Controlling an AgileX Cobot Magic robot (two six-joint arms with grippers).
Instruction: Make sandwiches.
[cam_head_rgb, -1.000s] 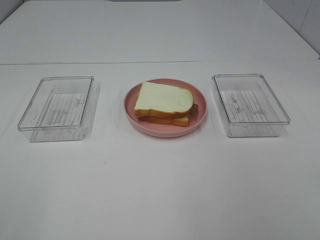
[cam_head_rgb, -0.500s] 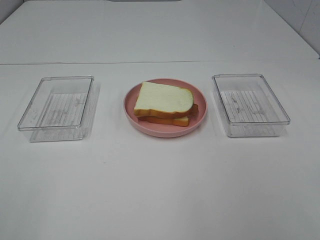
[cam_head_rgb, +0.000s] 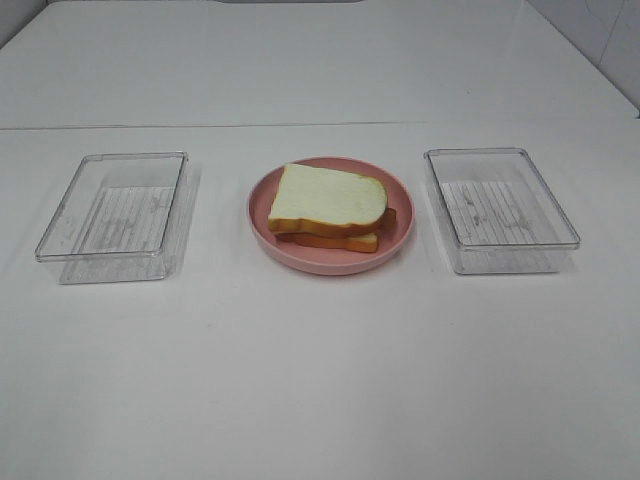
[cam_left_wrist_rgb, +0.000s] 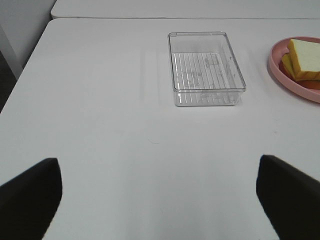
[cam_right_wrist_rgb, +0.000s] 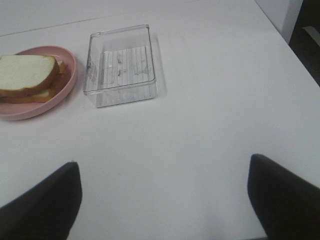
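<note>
— What do you count?
— I see one sandwich (cam_head_rgb: 330, 208) on one pink plate (cam_head_rgb: 262, 215), frame centre; two clear trays (cam_head_rgb: 112, 215) (cam_head_rgb: 500, 208) flanking.
— Grippers?
— Left gripper (cam_left_wrist_rgb: 155, 192), right gripper (cam_right_wrist_rgb: 162, 197): both spread wide, gripping nothing.

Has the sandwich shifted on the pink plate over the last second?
No. In the exterior high view the sandwich sits at the same spot on the pink plate, midway between the two clear trays, as before.

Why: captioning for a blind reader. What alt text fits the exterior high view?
A sandwich sits on a pink plate mid-table, between two clear trays, left tray and right tray, both empty. No grippers show.
</note>
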